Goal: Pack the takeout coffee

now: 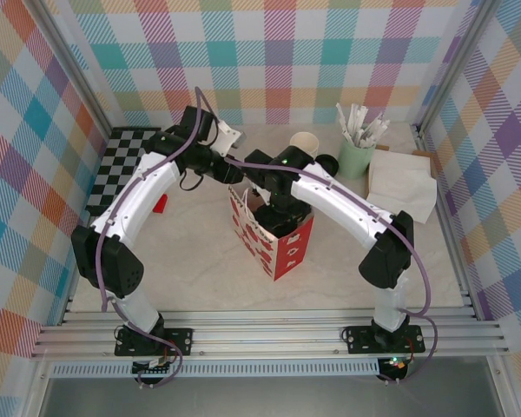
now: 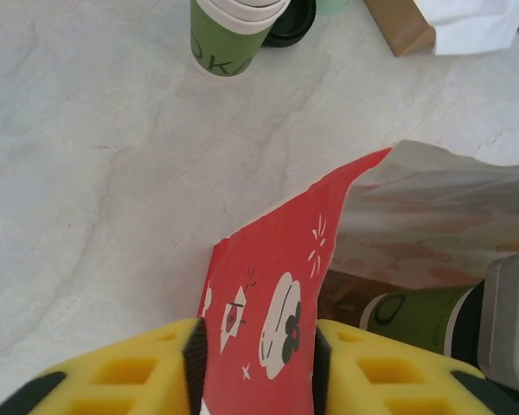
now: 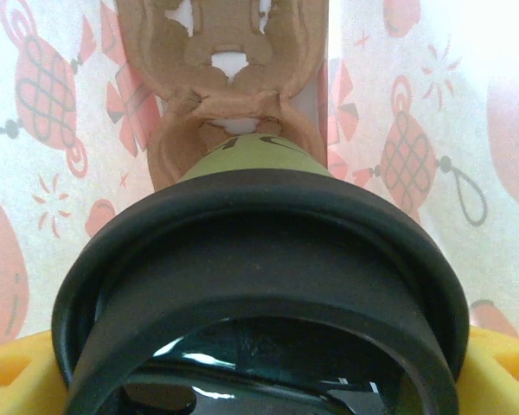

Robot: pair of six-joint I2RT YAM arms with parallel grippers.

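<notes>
Plainly, the coffee cup point(image 3: 259, 285) is already inside the bag point(image 1: 288, 250), which stands upright about the middle of the tabletop point(image 1: 200, 282). The right claw point(image 3: 259, 380) is clenched on the cup, one yellow finger on each side of its black lid. The cup hangs upright with its long axis running straight down from that claw. Its green side tapers away toward the brown cardboard holder point(image 3: 216, 78) on the bag's floor. That is the relation the next move turns on, as I judge it. The holder's ring lies directly beyond the cup's base, so a straight descent along the cup's own axis should seat it. Whether the base already touches the cardboard I cannot tell. The left claw point(image 2: 258, 367) is at the bag's rim with a red printed flap filling the gap between its pads. It is still closing on that flap, to steady the bag and keep its mouth open. The right arm carries the cup, so letting go falls to it, while the left arm is only to brace the bag. If the cup leans as it goes down, its lid could catch on the paper wall close beside it. A spare cup point(image 2: 229, 35) without a lid stands apart, nearer the far edge of the tabletop.
</notes>
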